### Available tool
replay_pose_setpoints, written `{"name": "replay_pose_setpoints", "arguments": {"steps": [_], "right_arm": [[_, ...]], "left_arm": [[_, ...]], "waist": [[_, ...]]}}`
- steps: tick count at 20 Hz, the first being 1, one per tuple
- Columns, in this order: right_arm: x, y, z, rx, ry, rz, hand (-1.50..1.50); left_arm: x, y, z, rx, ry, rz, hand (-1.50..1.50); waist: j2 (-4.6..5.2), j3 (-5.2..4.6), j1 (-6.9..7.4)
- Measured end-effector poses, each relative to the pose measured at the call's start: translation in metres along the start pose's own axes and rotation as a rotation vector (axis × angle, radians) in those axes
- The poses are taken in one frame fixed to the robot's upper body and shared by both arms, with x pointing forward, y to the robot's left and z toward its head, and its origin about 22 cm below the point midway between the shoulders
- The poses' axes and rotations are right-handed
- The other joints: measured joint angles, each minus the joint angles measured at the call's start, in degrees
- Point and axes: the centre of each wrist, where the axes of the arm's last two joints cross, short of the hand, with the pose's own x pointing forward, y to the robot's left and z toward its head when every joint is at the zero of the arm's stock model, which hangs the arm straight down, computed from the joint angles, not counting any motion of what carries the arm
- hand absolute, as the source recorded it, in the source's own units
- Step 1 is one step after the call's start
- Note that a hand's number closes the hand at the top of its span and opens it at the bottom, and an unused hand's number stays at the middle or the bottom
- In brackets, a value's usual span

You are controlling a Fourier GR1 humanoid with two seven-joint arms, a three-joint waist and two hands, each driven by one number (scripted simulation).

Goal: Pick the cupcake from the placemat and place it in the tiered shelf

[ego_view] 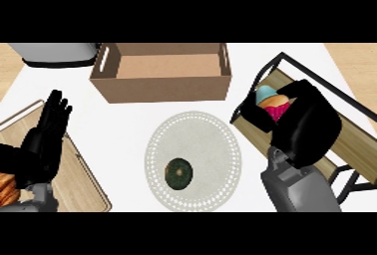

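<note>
In the head view, the right hand (298,124) is curled around the cupcake (274,103), with its blue top and pink cup peeking out past the fingers, and both are over the wooden board of the tiered shelf (368,133) at the right, far from the round placemat (213,139) in the middle of the tabletop (132,119). The cupcake is held just above the board, toward the shelf's far end, so I think the next move is a small drop down and then letting go. The left hand (44,137) rests open at the left edge, fingers up, well apart from it all.
</note>
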Motion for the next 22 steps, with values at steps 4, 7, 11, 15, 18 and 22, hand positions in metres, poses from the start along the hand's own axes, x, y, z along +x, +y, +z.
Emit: {"name": "replay_pose_setpoints", "arguments": {"steps": [4,7,11,15,18,22], "right_arm": [[-0.005,-0.016,-0.003,-0.078,0.021,0.009,1.5],[-0.009,-0.027,-0.007,-0.126,0.045,0.019,1.5],[-0.014,-0.041,-0.013,-0.173,0.086,0.024,1.5],[-0.021,-0.046,-0.014,-0.207,0.108,0.04,1.5],[-0.025,-0.047,-0.015,-0.224,0.122,0.047,1.5],[-0.035,-0.04,-0.018,-0.24,0.139,0.073,1.5]], "left_arm": [[0.0,-0.001,-0.002,-0.008,-0.007,-0.001,0.0],[0.001,-0.002,-0.002,-0.013,-0.012,0.002,0.0],[-0.002,-0.003,-0.002,-0.021,-0.013,0.007,0.0],[0.001,-0.007,-0.006,-0.031,-0.02,0.008,0.0],[0.004,-0.008,-0.009,-0.033,-0.025,0.004,0.0],[0.006,-0.01,-0.009,-0.035,-0.027,0.008,0.0]], "waist": [[0.33,0.07,0.2],[0.55,0.12,0.64],[0.9,0.18,1.09],[1.19,0.23,1.46],[1.33,0.27,1.61],[1.45,0.3,1.82]]}}
